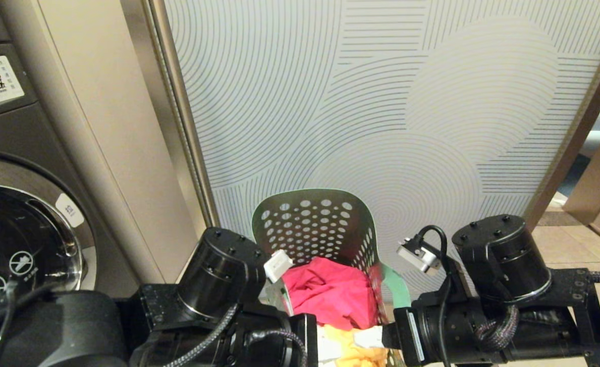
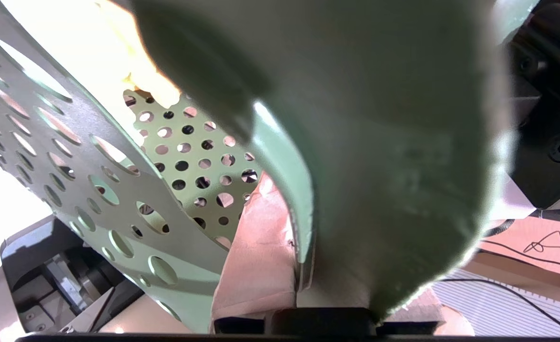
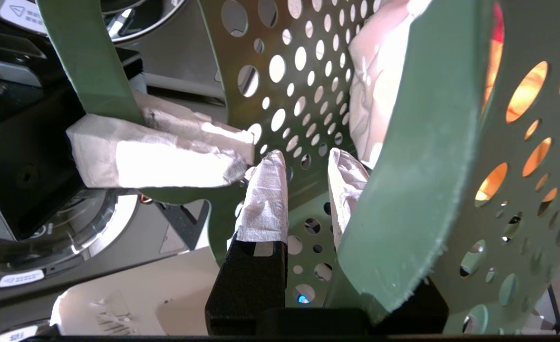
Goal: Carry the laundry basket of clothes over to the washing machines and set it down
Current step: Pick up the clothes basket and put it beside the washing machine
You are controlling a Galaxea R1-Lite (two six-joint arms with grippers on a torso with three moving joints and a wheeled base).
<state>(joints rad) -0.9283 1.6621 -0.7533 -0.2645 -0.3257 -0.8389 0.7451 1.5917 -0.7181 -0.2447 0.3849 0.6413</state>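
The green laundry basket, pierced with round holes, hangs between my two arms in front of a wall. The clothes lie inside: a pink-red piece on top, yellow and white ones nearer me. My left gripper is shut on the basket's rim band, whose edge sits between its taped fingers. My right gripper reaches in through the opposite handle slot. Its taped fingers are shut on the handle band, which sits between them. A washing machine is at the left.
A pale panel with curved line patterns fills the view ahead, with a beige pillar between it and the washer. Tiled floor opens past the panel's right edge. A thin cable lies on the floor below.
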